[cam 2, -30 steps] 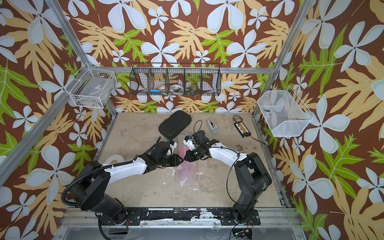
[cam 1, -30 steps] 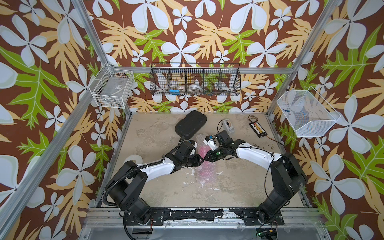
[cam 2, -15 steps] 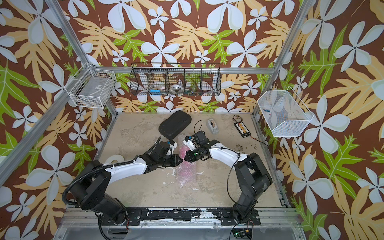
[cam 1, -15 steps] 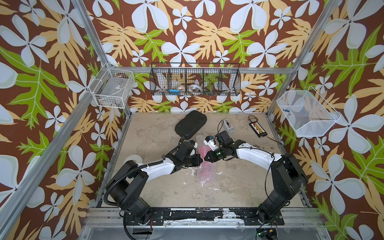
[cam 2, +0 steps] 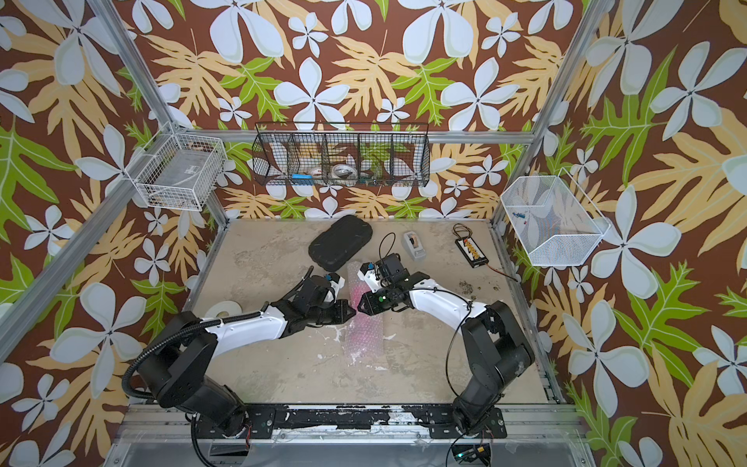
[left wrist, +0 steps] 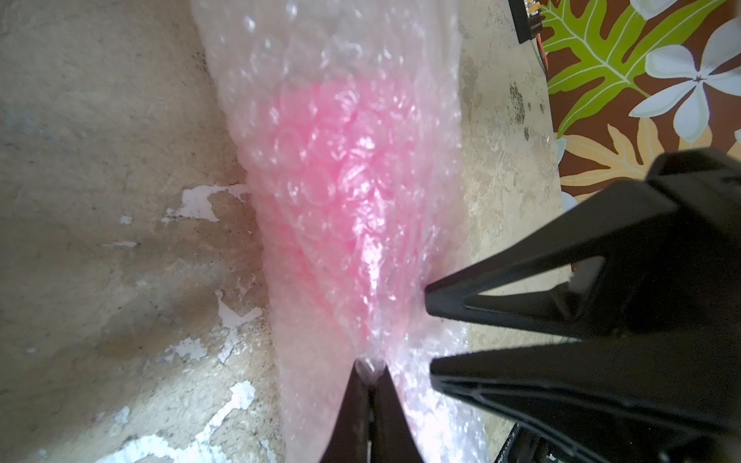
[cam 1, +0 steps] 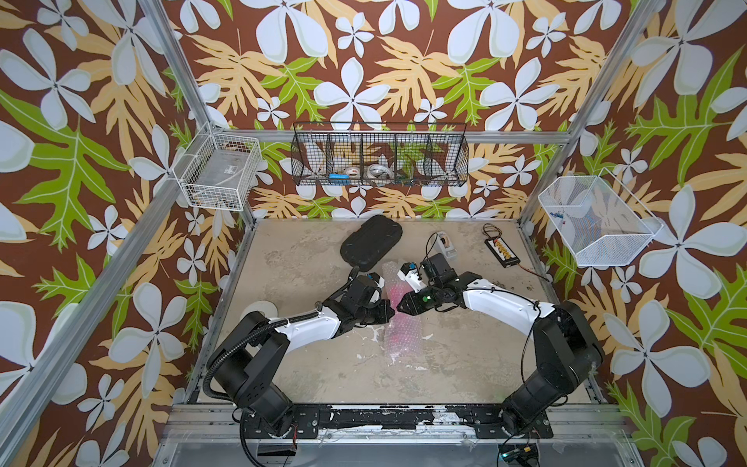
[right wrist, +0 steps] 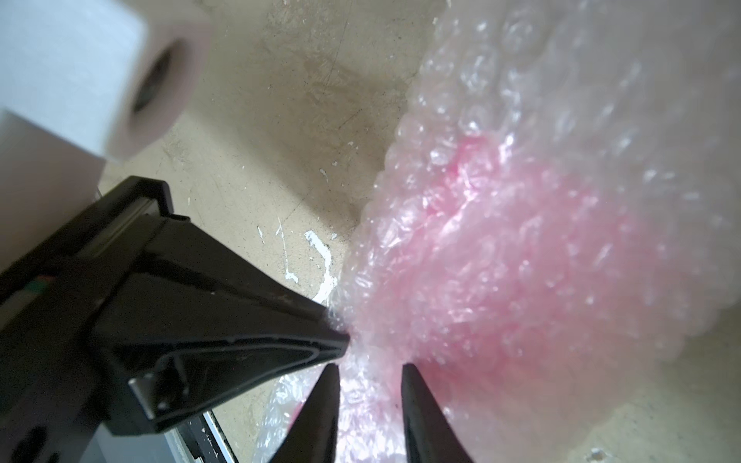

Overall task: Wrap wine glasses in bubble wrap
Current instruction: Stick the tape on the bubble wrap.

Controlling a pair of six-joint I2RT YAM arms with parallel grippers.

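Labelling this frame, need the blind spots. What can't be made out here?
The pink goblet: every view shows only a pink blur through the bubble wrap; stem, foot and orientation are unreadable.
The black wire basket: its contents are too small in both top views.
The white roll: blurred and cut off by the frame edge in the right wrist view.

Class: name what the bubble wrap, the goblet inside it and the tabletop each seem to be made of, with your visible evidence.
The bubble wrap: thin clear plastic film, glossy; air bubbles and glints. The goblet: solid bright pink, probably plastic, though the wrap blurs its surface. The tabletop: matte mottled beige, perhaps painted board; white chips show.
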